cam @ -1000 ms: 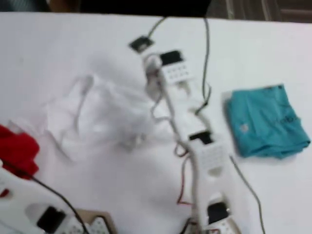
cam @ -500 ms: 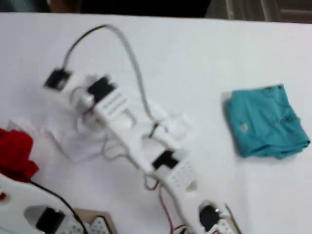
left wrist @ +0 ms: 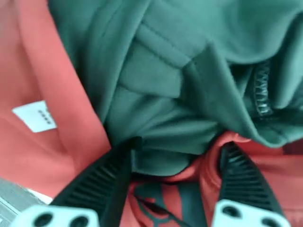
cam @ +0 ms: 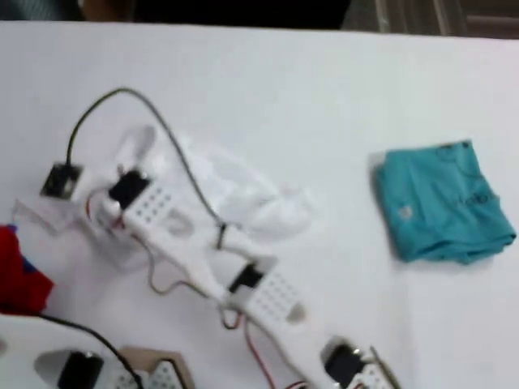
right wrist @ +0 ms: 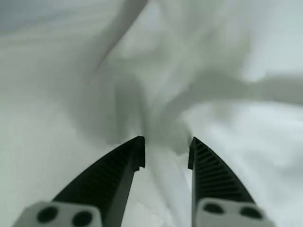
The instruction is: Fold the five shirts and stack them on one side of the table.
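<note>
In the high view, a folded teal shirt (cam: 442,203) lies at the right of the white table (cam: 324,97), well apart from everything else. A crumpled white shirt (cam: 243,198) sprawls across the left centre of the frame. The right arm (cam: 259,292) rises from the bottom centre and stretches up and leftward over this shirt, its far end reaching the cloth's left edge, and a grey cable (cam: 154,121) loops above it. At the left edge, a bunched red shirt (cam: 18,271) sits just above the left arm (cam: 73,365), which fills the lower left corner. In the left wrist view, a green shirt (left wrist: 189,61) lies heaped over the red shirt, which shows along the left side and the bottom of the frame and carries a small white label (left wrist: 35,116) at centre left. The left gripper (left wrist: 177,158) comes up from the bottom with its black jaws spread wide, and a fold of green cloth bulges down between the tips. I cannot tell whether the jaws press on it. In the right wrist view, the white shirt covers the whole frame in soft creases. The right gripper (right wrist: 165,156) stands at the bottom centre, its jaws drawn close together and pinching a raised ridge of the white cloth, from which folds run toward the top of the frame.
</note>
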You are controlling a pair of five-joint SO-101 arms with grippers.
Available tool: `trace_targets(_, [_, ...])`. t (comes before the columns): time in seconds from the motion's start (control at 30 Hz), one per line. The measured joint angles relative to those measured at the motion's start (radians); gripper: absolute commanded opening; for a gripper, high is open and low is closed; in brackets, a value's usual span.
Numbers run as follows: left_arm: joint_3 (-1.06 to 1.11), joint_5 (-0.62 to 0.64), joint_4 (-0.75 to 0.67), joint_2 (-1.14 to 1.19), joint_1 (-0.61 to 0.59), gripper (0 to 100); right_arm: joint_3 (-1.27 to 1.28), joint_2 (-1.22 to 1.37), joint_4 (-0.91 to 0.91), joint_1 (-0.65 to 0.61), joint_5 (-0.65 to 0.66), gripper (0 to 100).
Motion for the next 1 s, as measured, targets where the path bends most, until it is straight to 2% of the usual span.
trace_targets(0.27, [0.0,-0.048,0.0,0.0,-0.018,28,0.0,0.037,-0.1,0.003,0.0,15.9])
trace_targets(0.43, [0.0,-0.048,0.0,0.0,-0.023,28,0.0,0.048,-0.135,0.074,0.0,1.1])
trace_targets(0.77, [0.0,-0.048,0.0,0.006,-0.008,28,-0.084,0.048,-0.1,0.307,0.0,2.3])
trace_targets(0.9, [0.0,-0.048,-0.003,0.043,0.011,28,-0.189,0.048,-0.011,0.324,0.0,3.4])
trace_targets(1.0, [0.0,-0.048,-0.003,0.072,0.02,28,-0.299,0.048,0.086,0.305,0.0,11.8])
